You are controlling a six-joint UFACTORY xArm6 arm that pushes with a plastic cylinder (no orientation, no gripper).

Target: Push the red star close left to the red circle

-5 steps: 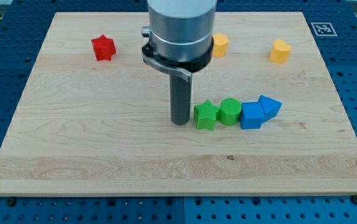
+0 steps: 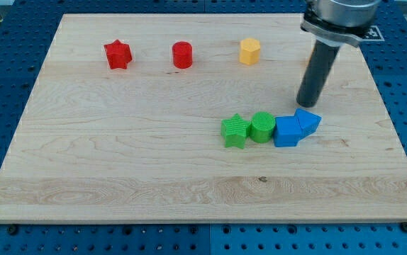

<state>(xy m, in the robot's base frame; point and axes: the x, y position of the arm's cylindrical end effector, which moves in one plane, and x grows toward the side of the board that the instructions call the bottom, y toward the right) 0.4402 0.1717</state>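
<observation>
The red star (image 2: 118, 54) lies near the board's top left. The red circle (image 2: 182, 54) stands to its right, about a block and a half's gap away. My tip (image 2: 306, 105) is far off to the view's right, just above the blue triangular block (image 2: 308, 121) and well away from both red blocks. The rod hides the yellow block that stood at the top right.
A yellow hexagon block (image 2: 249, 51) sits right of the red circle. A row of green star (image 2: 235, 131), green circle (image 2: 261, 127), blue cube (image 2: 286, 132) and the blue triangular block lies mid-board. The wooden board (image 2: 118, 177) rests on a blue perforated table.
The rod has swung from left of the green star to the view's right, above the blue blocks. The red circle is now uncovered; the right yellow block is now hidden. No block moved.
</observation>
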